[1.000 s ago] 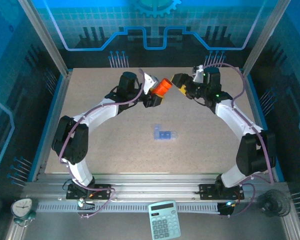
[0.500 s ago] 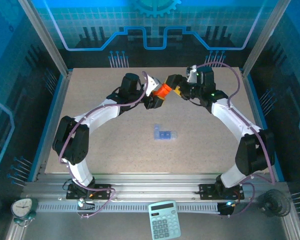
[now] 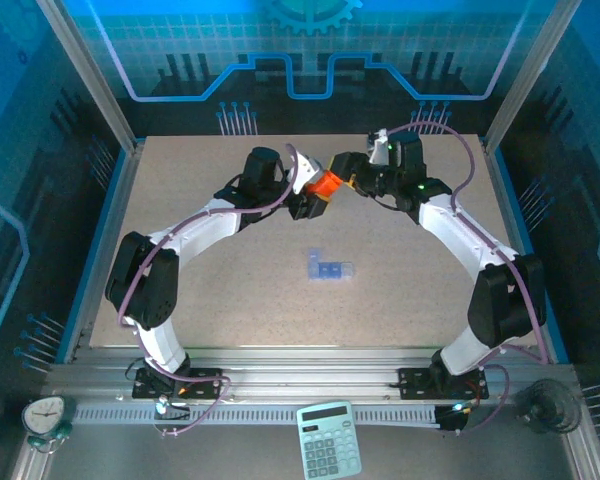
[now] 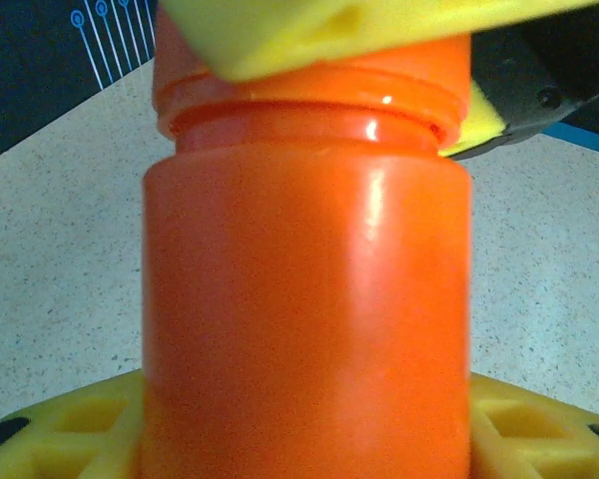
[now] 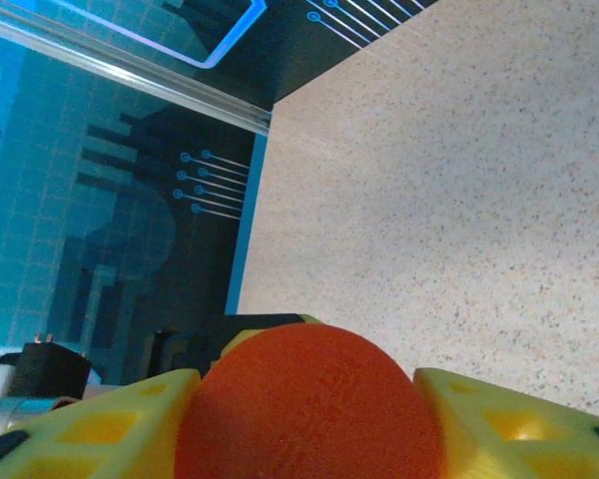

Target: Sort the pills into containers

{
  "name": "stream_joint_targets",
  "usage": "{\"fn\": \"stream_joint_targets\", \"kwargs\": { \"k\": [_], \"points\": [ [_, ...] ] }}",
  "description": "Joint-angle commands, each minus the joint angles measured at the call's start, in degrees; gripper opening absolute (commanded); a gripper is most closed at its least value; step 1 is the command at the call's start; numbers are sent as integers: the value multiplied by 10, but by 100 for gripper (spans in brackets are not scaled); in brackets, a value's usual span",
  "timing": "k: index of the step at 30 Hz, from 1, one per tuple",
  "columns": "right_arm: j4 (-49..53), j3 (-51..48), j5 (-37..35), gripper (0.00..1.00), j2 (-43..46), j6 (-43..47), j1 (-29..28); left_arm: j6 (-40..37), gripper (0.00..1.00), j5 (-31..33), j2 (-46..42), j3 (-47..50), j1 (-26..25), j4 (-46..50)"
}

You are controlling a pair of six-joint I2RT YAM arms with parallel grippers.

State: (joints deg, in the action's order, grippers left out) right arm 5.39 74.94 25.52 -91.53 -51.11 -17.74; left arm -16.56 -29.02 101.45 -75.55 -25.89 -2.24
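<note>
The orange bottle [image 3: 326, 183] hangs above the far middle of the table, tilted toward the right arm. My left gripper [image 3: 308, 192] is shut on its body [image 4: 304, 319], and a yellow finger [image 4: 70, 429] shows at each side of it. My right gripper [image 3: 344, 172] is shut on the bottle's round orange cap [image 5: 309, 409], which sits between its yellow fingers [image 5: 100, 424]. The translucent blue pill box with the containers [image 3: 327, 267] lies flat at the table's centre, apart from both grippers. The pills are hidden.
The speckled table [image 3: 210, 300] is fenced by blue walls and metal posts. A calculator [image 3: 328, 452], a small clock [image 3: 45, 415] and a fan [image 3: 545, 405] sit off the table's near edge, below the arm bases.
My right gripper has moved left onto the bottle's cap and its jaws have closed round it. The left gripper kept its hold on the bottle, shifting it only slightly.
</note>
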Motion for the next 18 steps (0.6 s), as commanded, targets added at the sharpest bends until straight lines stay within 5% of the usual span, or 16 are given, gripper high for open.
{"fn": "stream_joint_targets", "kwargs": {
  "k": [1, 7, 13, 18],
  "points": [
    [9, 15, -5, 46, 2, 15, -5, -9, 12, -6, -1, -15, -5, 0],
    [-36, -6, -6, 35, 22, 100, 18, -3, 11, -29, -2, -16, -4, 9],
    [-220, -71, 135, 36, 49, 184, 91, 7, 10, -67, -3, -24, -1, 24],
    [-72, -54, 48, 38, 50, 218, 103, 19, 10, -61, -5, -22, -1, 18]
  ]
}}
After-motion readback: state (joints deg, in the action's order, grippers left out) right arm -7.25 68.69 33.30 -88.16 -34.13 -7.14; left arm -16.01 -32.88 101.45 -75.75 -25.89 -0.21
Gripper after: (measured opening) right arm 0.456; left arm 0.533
